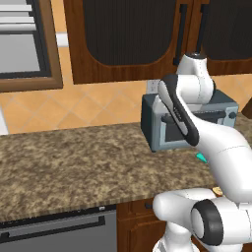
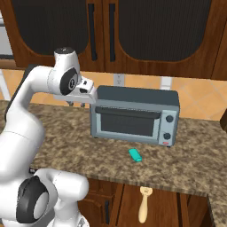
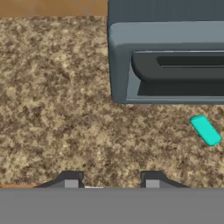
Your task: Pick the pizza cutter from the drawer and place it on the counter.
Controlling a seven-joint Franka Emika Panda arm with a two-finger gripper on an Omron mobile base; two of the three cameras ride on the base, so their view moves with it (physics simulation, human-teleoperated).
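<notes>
The pizza cutter (image 2: pixel 144 203), a small pale tan utensil, lies in the open drawer (image 2: pixel 170 204) below the counter's front edge, handle towards me. The granite counter (image 2: pixel 57 128) runs across all views. My gripper (image 2: pixel 77 103) hangs over the counter just left of the toaster oven, well above and to the left of the drawer. In the hand view the gripper (image 3: pixel 111 181) is open, its two dark fingertips (image 3: pixel 71 179) set wide apart over bare granite (image 3: pixel 57 96) with nothing between them.
A grey-blue toaster oven (image 2: pixel 133 117) stands at the back of the counter, with a small teal bar (image 2: pixel 135 155) lying in front of it. Dark-panelled wall cabinets (image 2: pixel 146 31) hang above. A dishwasher front (image 1: pixel 59 231) sits under the counter at the left.
</notes>
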